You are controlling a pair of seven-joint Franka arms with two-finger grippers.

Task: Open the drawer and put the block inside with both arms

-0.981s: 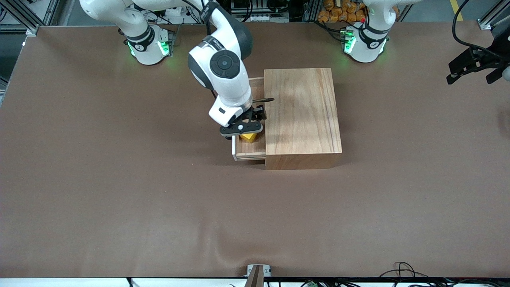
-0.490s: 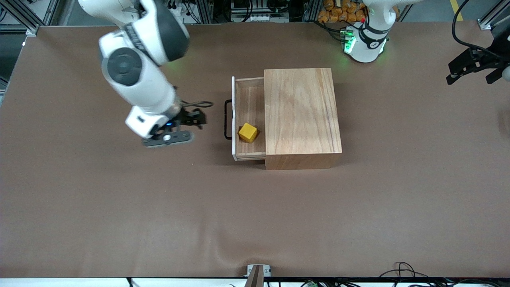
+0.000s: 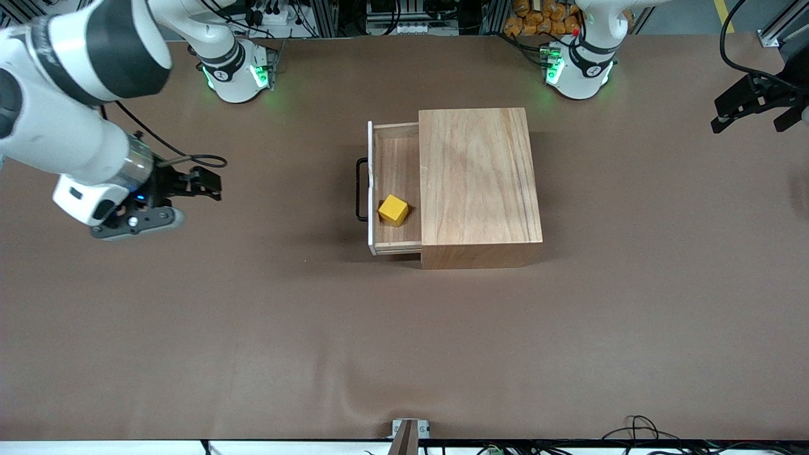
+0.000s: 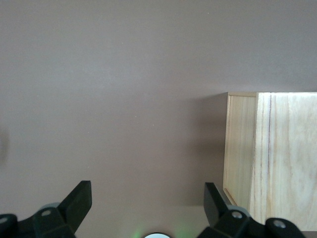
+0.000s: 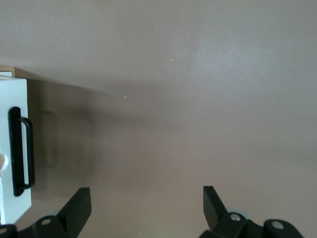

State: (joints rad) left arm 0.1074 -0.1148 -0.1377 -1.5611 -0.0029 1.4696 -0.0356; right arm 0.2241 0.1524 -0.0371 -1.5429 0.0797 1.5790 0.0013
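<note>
The drawer (image 3: 395, 165) stands pulled out of the wooden box (image 3: 480, 177), its white front and black wire handle (image 3: 360, 189) facing the right arm's end of the table. The yellow block (image 3: 393, 210) lies inside the drawer, free of both grippers. My right gripper (image 3: 134, 225) hangs open and empty over bare table toward the right arm's end, well clear of the drawer. In the right wrist view, the right gripper (image 5: 146, 198) has wide jaws, with the drawer front (image 5: 14, 99) at the edge. My left gripper (image 3: 751, 120) waits raised at the left arm's end, open (image 4: 148, 198) and empty.
The brown table (image 3: 404, 341) spreads wide around the box. Both arm bases (image 3: 237, 72) (image 3: 578, 66) stand along the edge farthest from the front camera. The left wrist view shows one end of the wooden box (image 4: 282, 158).
My right gripper has risen from over the block in the drawer and swung away toward the right arm's end of the table, leaving the block inside. The left arm has hardly moved.
</note>
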